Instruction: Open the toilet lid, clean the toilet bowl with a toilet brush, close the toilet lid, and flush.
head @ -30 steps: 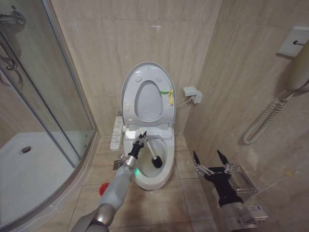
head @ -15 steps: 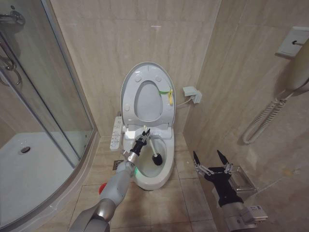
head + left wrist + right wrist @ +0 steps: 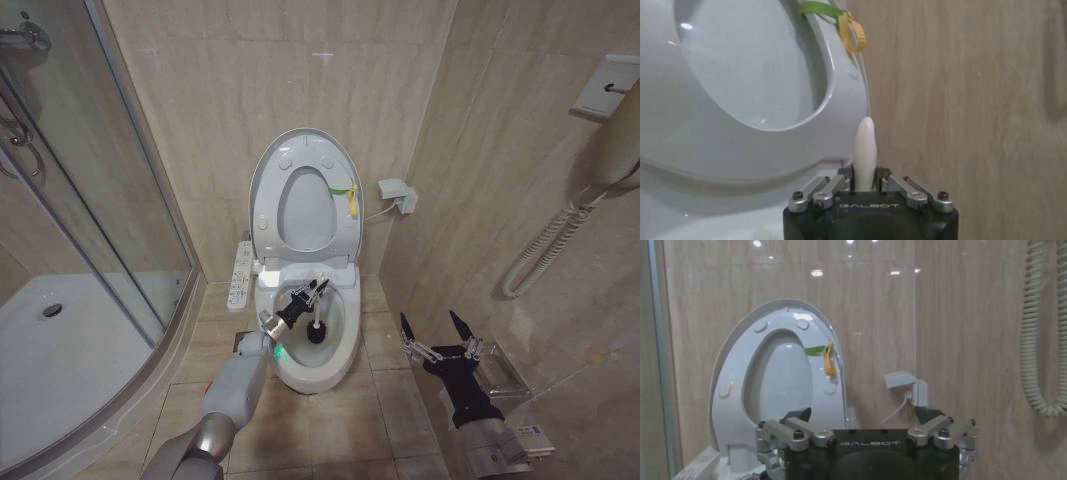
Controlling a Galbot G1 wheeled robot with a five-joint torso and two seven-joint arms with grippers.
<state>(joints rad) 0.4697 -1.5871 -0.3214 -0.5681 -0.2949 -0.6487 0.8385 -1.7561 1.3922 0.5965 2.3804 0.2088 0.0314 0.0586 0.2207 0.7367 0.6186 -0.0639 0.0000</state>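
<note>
A white toilet stood against a beige tiled wall, its toilet lid raised upright with the seat. Below it, the toilet bowl lay open. The left gripper reached over the bowl, its fingers pinching the white handle of the toilet brush, whose black head sat down inside the basin. The right gripper hung idle well to the right, fingers spread. The scrubbing step appeared to be in hand; next would likely call for sweeping the bristles around the stained inner surface.
</note>
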